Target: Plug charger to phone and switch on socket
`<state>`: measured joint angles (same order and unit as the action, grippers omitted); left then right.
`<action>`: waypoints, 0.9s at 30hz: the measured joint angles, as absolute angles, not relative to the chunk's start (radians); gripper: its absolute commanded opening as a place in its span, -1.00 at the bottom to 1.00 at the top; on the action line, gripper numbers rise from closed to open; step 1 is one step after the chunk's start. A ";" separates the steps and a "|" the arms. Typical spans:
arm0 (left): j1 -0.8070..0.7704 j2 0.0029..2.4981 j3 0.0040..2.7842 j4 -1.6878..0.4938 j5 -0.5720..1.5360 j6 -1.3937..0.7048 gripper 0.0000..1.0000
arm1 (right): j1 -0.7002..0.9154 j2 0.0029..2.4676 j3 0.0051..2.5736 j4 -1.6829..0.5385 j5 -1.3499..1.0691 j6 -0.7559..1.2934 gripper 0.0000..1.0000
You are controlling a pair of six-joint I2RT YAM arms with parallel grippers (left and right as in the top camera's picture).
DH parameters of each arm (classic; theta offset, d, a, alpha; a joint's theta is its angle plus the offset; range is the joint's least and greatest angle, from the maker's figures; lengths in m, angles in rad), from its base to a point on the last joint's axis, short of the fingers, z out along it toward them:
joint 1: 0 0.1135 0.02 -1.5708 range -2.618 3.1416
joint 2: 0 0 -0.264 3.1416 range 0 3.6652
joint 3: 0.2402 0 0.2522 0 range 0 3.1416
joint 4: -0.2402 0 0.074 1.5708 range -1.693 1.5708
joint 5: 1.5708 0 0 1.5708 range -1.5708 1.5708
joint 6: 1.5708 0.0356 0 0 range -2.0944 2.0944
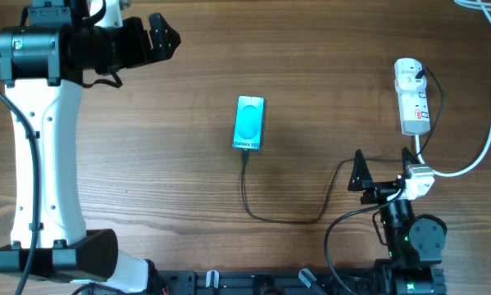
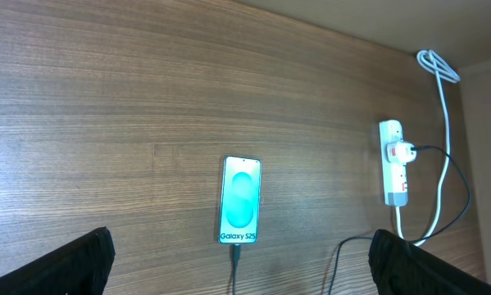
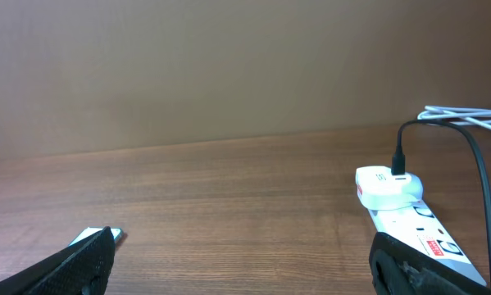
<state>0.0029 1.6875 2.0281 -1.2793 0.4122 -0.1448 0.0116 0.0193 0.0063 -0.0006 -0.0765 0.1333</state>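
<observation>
The phone [image 1: 250,123] lies flat mid-table, cyan screen up; it also shows in the left wrist view [image 2: 240,201]. The charger's thin black cable [image 1: 282,220] runs from the phone's bottom edge, where its connector [image 2: 236,252] sits against the port. It loops toward the white socket [image 1: 412,98] at the right, ending in a white adapter [image 3: 388,187] plugged into the strip [image 3: 421,225]. My left gripper [image 1: 159,37] is open and empty, high at the far left. My right gripper [image 1: 383,168] is open and empty, just in front of the socket.
A thick white cable [image 1: 475,156] leaves the socket's near end and curves along the right edge to the back corner [image 2: 442,90]. The left arm's white body [image 1: 40,164] stands along the left side. The right arm's base [image 1: 409,246] is at the front right.
</observation>
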 measured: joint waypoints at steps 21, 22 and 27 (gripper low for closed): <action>0.001 1.674 2.013 -1.286 0.327 -0.114 1.00 | 0.012 0.019 0.006 -0.001 -0.076 0.133 0.99; 0.000 1.652 1.985 -1.247 0.318 -0.099 1.00 | 0.012 0.019 0.006 -0.001 -0.076 0.133 0.99; -0.004 1.384 1.655 -0.950 0.296 -0.057 1.00 | 0.012 0.017 0.006 -0.001 -0.076 0.133 0.99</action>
<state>-0.0036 1.3838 1.6550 -0.9497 0.2958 -0.0574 0.0116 0.0166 0.0063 -0.0006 -0.0765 0.1329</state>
